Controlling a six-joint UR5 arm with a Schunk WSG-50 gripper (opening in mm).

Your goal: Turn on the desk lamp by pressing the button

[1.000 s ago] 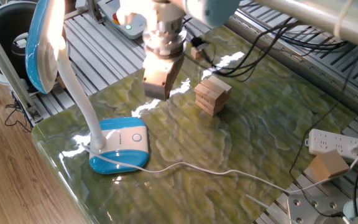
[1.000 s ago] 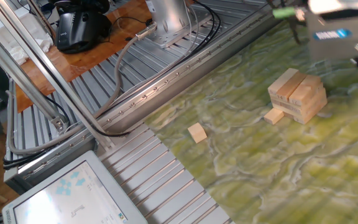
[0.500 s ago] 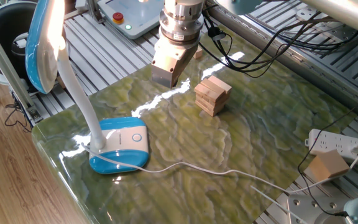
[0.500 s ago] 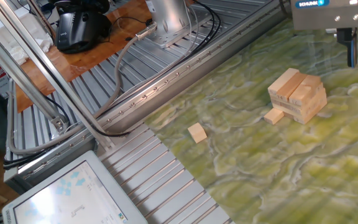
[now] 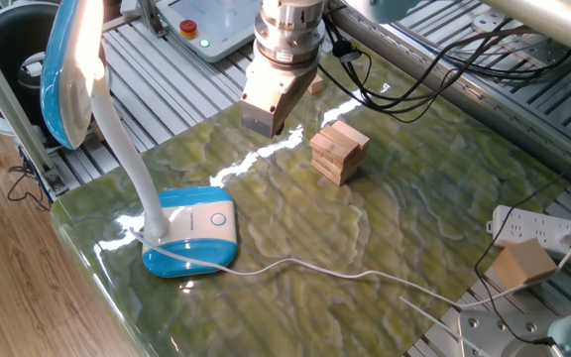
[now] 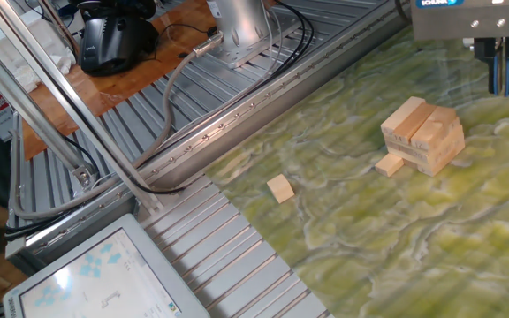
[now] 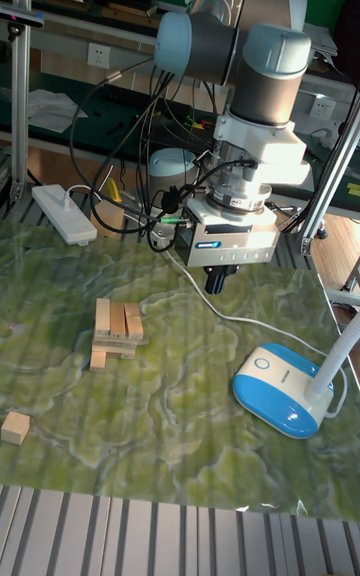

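Above the far side of the counter (image 5: 385,238), the fingers (image 5: 266,111) are hanging raised, having pulled up and away over the last second and now barely drifting. The lamp (image 5: 192,230) is sitting well below and to their side, its button (image 5: 219,220) untouched by them, its head (image 5: 71,61) glowing. So the press is looking done and the arm is retreating. In the other fixed view the fingers (image 6: 502,69) are looking closed on nothing, beside the blocks (image 6: 423,137).
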